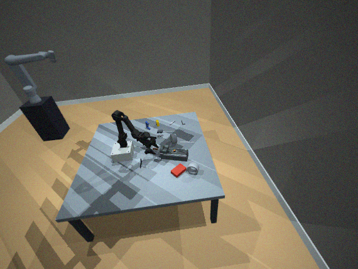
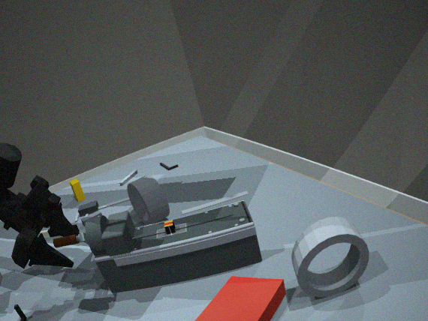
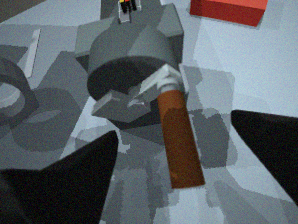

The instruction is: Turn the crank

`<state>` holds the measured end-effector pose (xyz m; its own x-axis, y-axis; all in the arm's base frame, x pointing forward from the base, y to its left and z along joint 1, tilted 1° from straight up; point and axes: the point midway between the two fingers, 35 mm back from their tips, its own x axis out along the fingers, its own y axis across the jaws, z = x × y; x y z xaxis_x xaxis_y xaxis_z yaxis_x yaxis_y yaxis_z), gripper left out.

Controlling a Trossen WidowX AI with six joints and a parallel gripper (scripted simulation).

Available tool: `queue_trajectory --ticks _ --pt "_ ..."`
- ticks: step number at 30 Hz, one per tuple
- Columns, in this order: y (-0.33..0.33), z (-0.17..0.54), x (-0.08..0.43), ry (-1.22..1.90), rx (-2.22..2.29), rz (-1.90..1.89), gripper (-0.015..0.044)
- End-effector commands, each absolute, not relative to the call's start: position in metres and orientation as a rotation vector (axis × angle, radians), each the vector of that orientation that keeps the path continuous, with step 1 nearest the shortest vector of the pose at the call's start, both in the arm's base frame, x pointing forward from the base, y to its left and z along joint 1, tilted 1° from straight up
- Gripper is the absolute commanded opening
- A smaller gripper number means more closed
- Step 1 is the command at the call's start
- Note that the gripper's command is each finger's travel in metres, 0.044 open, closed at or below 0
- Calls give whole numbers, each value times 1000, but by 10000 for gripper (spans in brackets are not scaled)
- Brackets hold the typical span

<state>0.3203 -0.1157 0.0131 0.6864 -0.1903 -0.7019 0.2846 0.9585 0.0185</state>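
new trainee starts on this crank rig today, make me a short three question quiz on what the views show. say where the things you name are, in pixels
1. True or false: the hand (image 1: pixel 154 149) (image 2: pixel 74 247) (image 3: pixel 172 126) is shut on the brown crank handle (image 2: pixel 66 241) (image 3: pixel 182 142).
2. Multiple choice: which thing lies beside the upright grey ring (image 1: pixel 188 169) (image 2: pixel 301 255)?
a) a yellow block
b) a red block (image 1: pixel 178 170) (image 2: pixel 244 300) (image 3: pixel 229 10)
c) a blue piece
3. Fill in the blank: in the wrist view, the handle hangs between the two ____ fingers.

Key: 1. false; 2. b; 3. black
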Motion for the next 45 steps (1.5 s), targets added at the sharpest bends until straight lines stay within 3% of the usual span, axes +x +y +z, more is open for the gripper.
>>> queue_trajectory --ticks 1,24,45 --pt "-117 31 324 753 125 -267 440" --pt "-118 128 321 760 127 -269 440" --pt "-143 140 421 828 -17 -213 440"
